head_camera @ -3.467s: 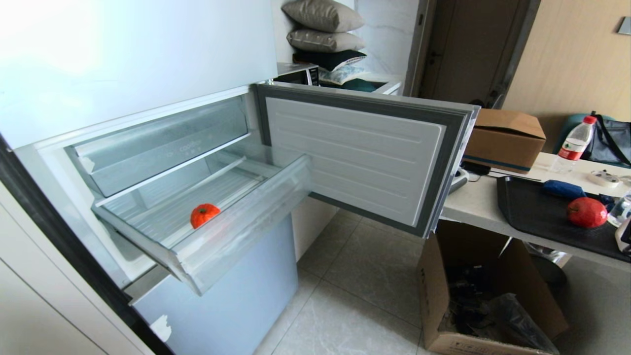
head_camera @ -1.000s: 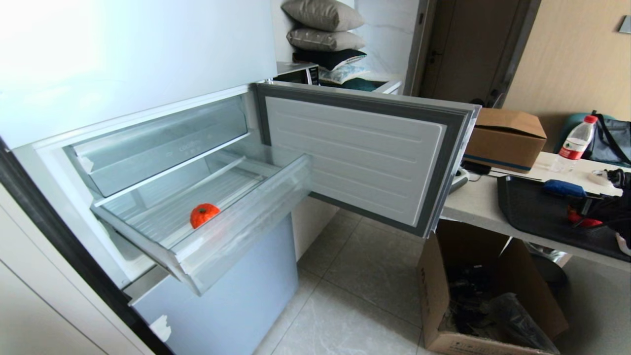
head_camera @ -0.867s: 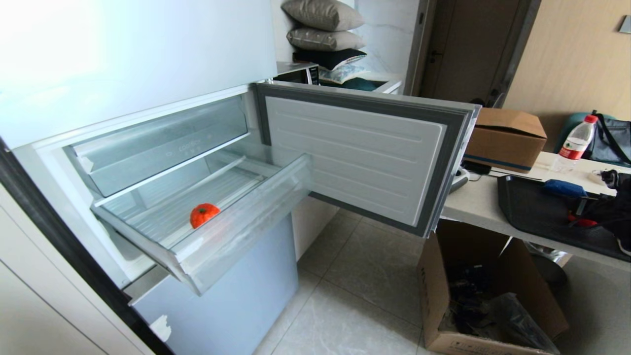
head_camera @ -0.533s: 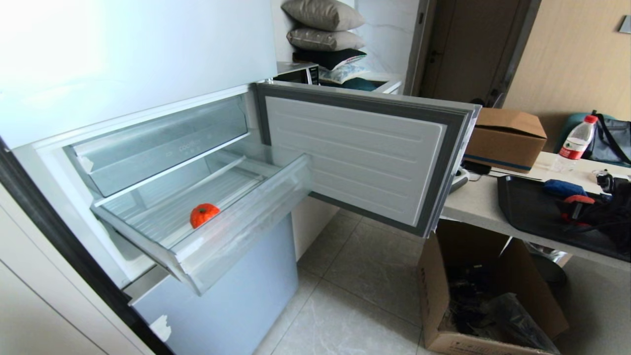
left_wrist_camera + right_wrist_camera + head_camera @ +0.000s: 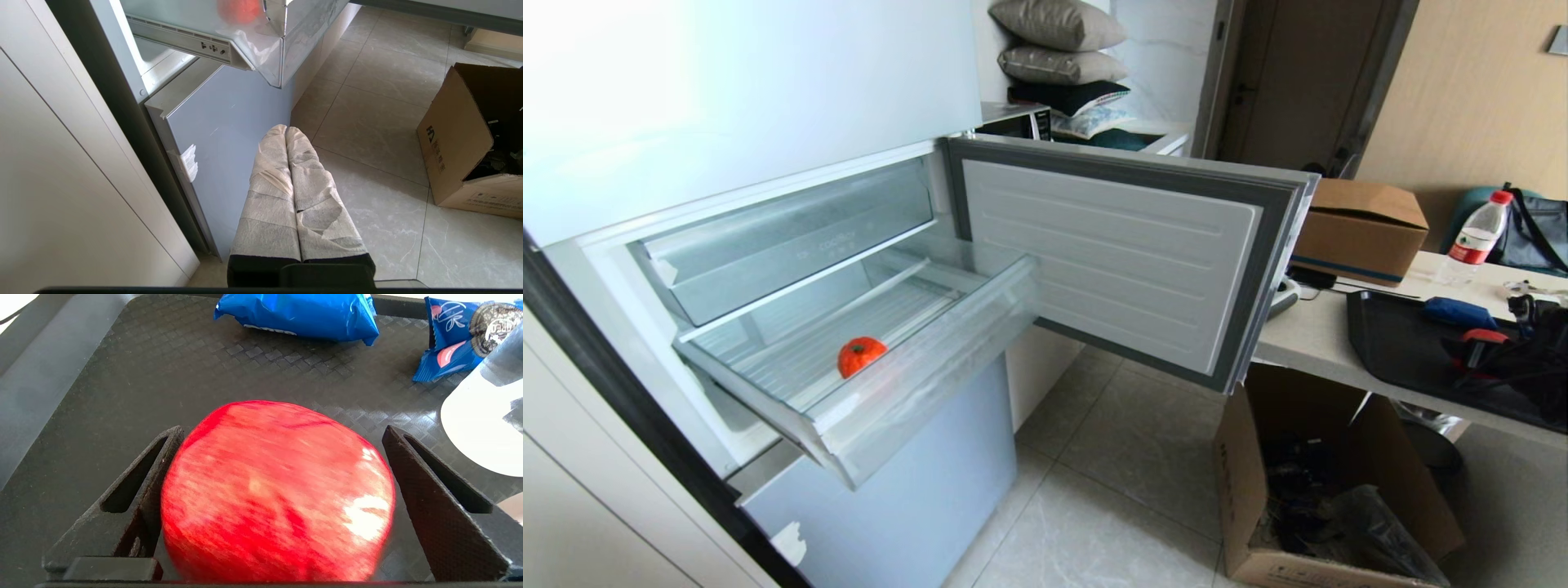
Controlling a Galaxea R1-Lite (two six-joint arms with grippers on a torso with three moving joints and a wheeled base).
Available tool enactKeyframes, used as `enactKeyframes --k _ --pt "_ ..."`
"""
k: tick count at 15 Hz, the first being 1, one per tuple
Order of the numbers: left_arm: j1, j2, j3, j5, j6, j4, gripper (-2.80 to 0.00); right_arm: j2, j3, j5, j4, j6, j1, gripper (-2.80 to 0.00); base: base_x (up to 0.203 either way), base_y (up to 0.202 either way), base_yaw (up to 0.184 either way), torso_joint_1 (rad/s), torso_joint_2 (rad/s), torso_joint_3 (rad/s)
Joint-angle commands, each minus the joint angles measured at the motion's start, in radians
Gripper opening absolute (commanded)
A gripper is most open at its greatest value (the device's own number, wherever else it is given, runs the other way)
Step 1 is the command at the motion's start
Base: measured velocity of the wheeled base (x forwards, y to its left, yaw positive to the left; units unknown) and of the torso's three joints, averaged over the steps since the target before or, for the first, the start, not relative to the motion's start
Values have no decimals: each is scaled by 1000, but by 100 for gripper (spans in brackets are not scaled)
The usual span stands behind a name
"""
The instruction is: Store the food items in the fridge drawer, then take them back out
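Observation:
A small orange-red tangerine (image 5: pixel 860 356) lies on the ribbed floor of the clear fridge drawer (image 5: pixel 915 384), which is pulled out. At the far right my right gripper (image 5: pixel 1494 355) sits low over a black tray (image 5: pixel 1396 343). In the right wrist view a red apple (image 5: pixel 278 490) rests on the tray between the fingers of the right gripper (image 5: pixel 282 428). The gripper is open, with a gap at one finger (image 5: pixel 429 498). My left gripper (image 5: pixel 286 128) hangs shut and empty by the lower fridge door, under the drawer's corner (image 5: pixel 282 49).
The open fridge door (image 5: pixel 1111 253) stands between drawer and table. On the tray lie a blue snack packet (image 5: pixel 298 312) and a cookie packet (image 5: pixel 453 339). A water bottle (image 5: pixel 1474 237) and a cardboard box (image 5: pixel 1356 229) stand on the table. An open box (image 5: pixel 1323 490) sits on the floor.
The right arm has come in from the right edge over the tray and now covers most of the apple, which lay uncovered earlier. Tangerine and drawer have stayed put.

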Motion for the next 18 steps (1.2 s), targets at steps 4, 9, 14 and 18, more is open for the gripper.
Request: enactKeyframes --k 4,9,14,18 --pt "0 0 0 1 0 1 -280 1 2 1 -4 -2 1 0 0 0 0 0 0 0" --pt "0 0 0 1 0 1 -280 1 9 0 -6 -8 5 -280 0 0 0 0 0 0" --pt "0 0 0 0 0 1 -280 -63 48 -3 -4 8 14 -280 0 0 0 0 0 0" --pt "0 0 0 0 0 1 -280 -270 261 0 -10 0 79 -280 0 0 0 0 0 0"
